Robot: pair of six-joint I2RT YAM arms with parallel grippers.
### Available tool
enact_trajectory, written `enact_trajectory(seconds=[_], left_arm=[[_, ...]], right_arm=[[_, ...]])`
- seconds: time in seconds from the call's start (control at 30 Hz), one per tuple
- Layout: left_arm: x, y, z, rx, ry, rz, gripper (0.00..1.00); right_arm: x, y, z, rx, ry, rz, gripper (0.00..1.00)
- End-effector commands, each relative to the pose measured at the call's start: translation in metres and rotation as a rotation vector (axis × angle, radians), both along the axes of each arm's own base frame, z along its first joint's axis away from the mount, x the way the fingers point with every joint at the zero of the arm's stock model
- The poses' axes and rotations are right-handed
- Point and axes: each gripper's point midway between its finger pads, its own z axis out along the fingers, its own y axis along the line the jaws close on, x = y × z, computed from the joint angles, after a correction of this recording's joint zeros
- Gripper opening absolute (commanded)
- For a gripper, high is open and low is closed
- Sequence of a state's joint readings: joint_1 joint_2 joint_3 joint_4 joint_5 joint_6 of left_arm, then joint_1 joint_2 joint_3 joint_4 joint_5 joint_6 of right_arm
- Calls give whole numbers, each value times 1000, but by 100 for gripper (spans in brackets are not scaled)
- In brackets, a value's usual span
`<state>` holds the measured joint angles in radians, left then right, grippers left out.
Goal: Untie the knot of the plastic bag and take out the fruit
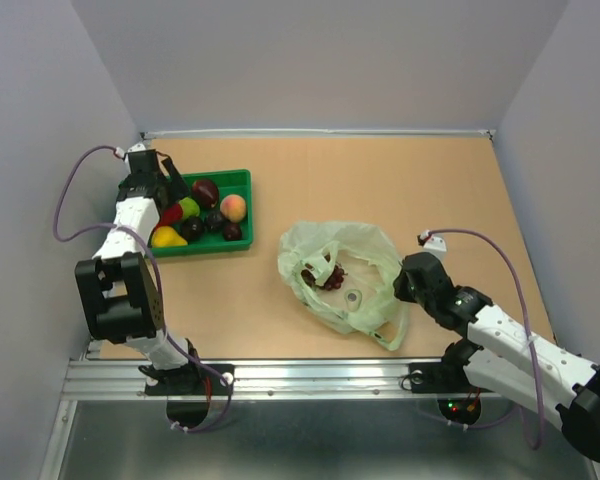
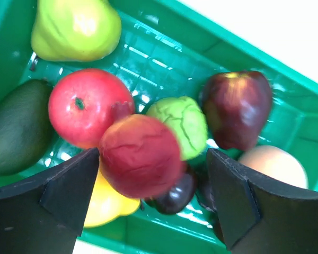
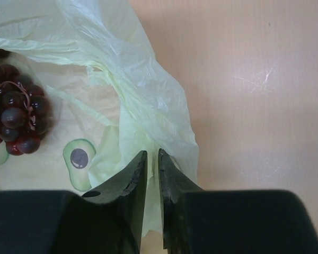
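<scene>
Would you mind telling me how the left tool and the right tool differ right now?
The left tool is open wide; the right tool is shut, pinching the edge of the plastic bag. The left tool hangs over the green tray; the right tool is at the bag. A dark red fruit shows between the left tool's spread fingers; only thin film sits in the right tool's. Both are black and two-fingered.

Green tray [image 1: 230, 176] holds yellow pear [image 1: 167, 238] and peach [image 1: 234, 207].
</scene>
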<state>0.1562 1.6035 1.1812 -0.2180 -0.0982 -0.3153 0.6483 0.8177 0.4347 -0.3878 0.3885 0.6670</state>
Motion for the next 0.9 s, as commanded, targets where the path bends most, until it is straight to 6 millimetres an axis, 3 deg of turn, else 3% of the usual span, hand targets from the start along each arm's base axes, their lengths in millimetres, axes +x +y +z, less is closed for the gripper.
enact_trajectory(seconds=[0.0, 0.17, 0.2, 0.27, 0.3, 0.4, 0.43, 0.5, 0.53, 0.73, 0.77, 0.83, 0.87], left_arm=[[-9, -13, 48, 74, -105, -19, 96], [-21, -35, 64, 97, -128, -62, 97], [-27, -46, 77, 104, -161, -91, 97], [-38, -75, 78, 100, -170, -172, 97], [-46, -102, 91, 89, -210, -246, 97], [-71, -148, 91, 45, -224, -380, 97], [-86, -177, 101, 11, -261, -463, 97], [-110, -210, 97, -52, -265, -550, 97], [-131, -237, 99, -84, -282, -640, 97], [-192, -301, 122, -155, -349, -830, 96], [-215, -326, 132, -170, -366, -925, 96], [-226, -345, 136, -115, -381, -967, 96], [-236, -360, 149, -117, -405, -1007, 96]], right_arm=[[19, 13, 44, 40, -111, 40, 23], [21, 24, 58, 47, -122, 108, 42], [21, 27, 62, 49, -127, 124, 45], [23, 34, 76, 59, -151, 171, 51], [23, 37, 82, 62, -159, 192, 53], [25, 49, 100, 66, -190, 271, 64], [25, 53, 98, 58, -176, 298, 67], [25, 62, 98, 55, -159, 360, 75], [26, 67, 94, 50, -139, 379, 77], [35, 70, 75, 20, -87, 360, 75], [37, 68, 69, 5, -75, 343, 72], [39, 67, 64, 3, -63, 321, 70], [41, 64, 61, -10, -63, 300, 68]])
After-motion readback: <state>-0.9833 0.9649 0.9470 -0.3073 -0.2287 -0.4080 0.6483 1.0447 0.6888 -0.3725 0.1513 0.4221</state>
